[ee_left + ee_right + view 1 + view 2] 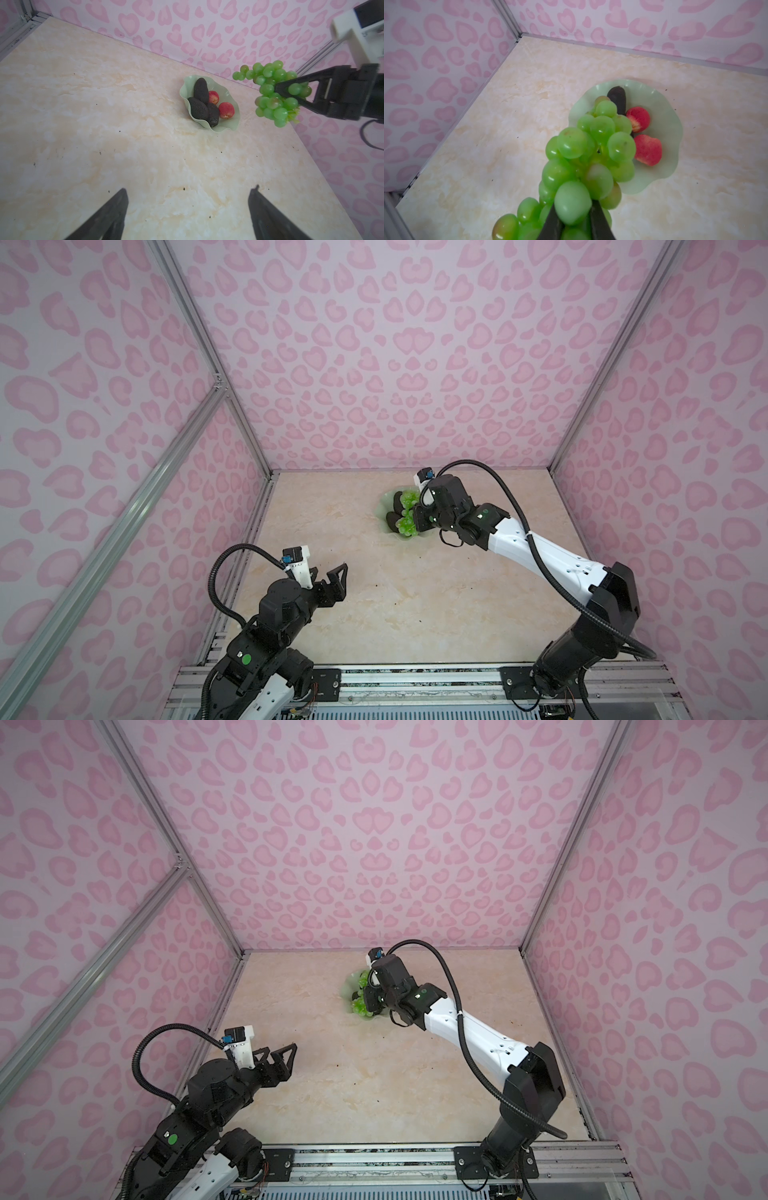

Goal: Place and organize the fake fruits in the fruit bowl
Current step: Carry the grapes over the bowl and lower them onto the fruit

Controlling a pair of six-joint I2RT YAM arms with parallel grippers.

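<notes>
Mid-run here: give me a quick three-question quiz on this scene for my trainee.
1. How many apples lie in the fruit bowl?
2. True or false: the right pincer is shut on the grapes.
3. The left pincer is: A) open and empty B) holding an apple C) inside the bowl.
Key: 1 two; 2 true; 3 A.

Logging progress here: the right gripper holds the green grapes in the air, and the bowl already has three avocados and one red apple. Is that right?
Not quite. The bowl holds two red apples, not one; the left wrist view shows both. The right gripper does hold the grapes aloft, with three avocados in the bowl.
</notes>
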